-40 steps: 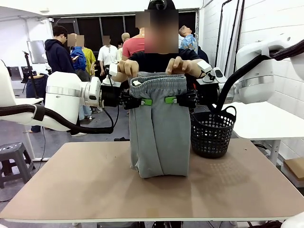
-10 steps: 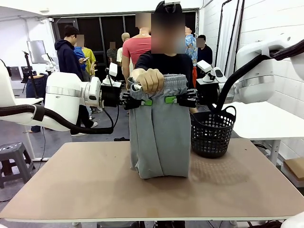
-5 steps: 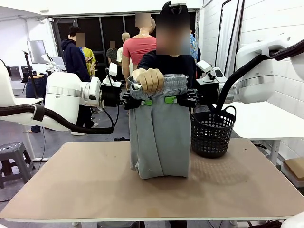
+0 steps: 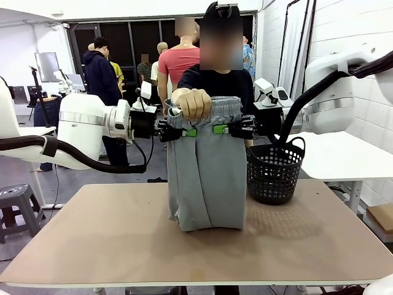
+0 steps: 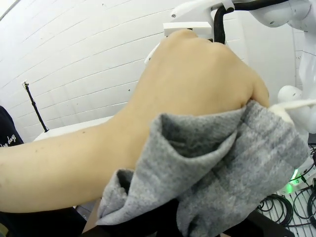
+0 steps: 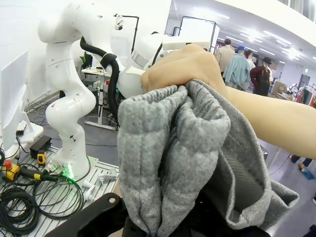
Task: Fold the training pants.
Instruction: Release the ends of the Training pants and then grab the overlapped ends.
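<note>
A black mesh basket (image 4: pixel 274 172) stands on the table (image 4: pixel 123 233) just below and outward of the right gripper (image 4: pixel 221 129), while a person's fist (image 4: pixel 192 103) clutches the waistband directly above the left gripper (image 4: pixel 187 131). Both grippers are clamped on the light grey training pants (image 4: pixel 207 178) under the gathered waistband. The pants hang doubled, with the bottom fold resting on the table. Open tabletop spreads beneath the left gripper toward the near edge.

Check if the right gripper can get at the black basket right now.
Likely not: the right gripper is shut on the training pants at the waistband, though the basket sits close below it with nothing between.
</note>
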Robot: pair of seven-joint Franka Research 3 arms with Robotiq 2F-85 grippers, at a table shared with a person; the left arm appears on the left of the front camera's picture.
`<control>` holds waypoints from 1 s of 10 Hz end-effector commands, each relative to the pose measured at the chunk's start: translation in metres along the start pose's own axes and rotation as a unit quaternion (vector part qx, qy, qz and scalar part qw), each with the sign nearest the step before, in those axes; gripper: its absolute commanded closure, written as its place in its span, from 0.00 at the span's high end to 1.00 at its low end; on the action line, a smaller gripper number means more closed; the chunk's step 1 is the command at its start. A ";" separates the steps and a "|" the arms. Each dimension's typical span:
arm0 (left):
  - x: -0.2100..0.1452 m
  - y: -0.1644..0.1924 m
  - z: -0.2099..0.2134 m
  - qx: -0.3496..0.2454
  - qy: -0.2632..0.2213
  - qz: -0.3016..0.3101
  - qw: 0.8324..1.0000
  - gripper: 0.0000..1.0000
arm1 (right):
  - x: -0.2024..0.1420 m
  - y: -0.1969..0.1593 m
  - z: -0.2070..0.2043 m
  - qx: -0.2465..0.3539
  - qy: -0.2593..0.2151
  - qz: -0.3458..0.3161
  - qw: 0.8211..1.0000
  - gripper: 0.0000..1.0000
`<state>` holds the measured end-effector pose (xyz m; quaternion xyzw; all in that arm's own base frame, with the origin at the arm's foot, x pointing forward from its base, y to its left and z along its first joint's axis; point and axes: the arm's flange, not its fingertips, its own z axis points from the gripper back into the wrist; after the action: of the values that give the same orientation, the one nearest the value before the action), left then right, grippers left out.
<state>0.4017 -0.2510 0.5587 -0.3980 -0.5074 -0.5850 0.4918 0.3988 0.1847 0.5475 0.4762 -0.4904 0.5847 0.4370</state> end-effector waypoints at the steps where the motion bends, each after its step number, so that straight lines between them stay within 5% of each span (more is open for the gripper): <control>1: 0.001 -0.002 0.000 0.005 -0.015 -0.005 1.000 0.00 | 0.003 0.000 -0.001 0.001 -0.002 0.002 1.000 0.00; 3: 0.000 0.000 0.000 0.000 0.000 0.000 1.000 0.00 | 0.000 0.000 0.000 0.003 -0.003 -0.014 1.000 0.00; 8: -0.007 -0.003 0.002 0.008 -0.008 0.008 1.000 0.96 | 0.001 -0.006 0.001 -0.005 0.006 -0.034 0.999 0.94; 10: -0.007 -0.002 0.002 0.007 -0.009 0.009 1.000 1.00 | 0.001 -0.008 0.001 -0.009 0.011 -0.035 0.999 1.00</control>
<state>0.4014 -0.2491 0.5509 -0.3997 -0.5030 -0.5827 0.4977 0.4010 0.1826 0.5459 0.4868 -0.4792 0.5713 0.4550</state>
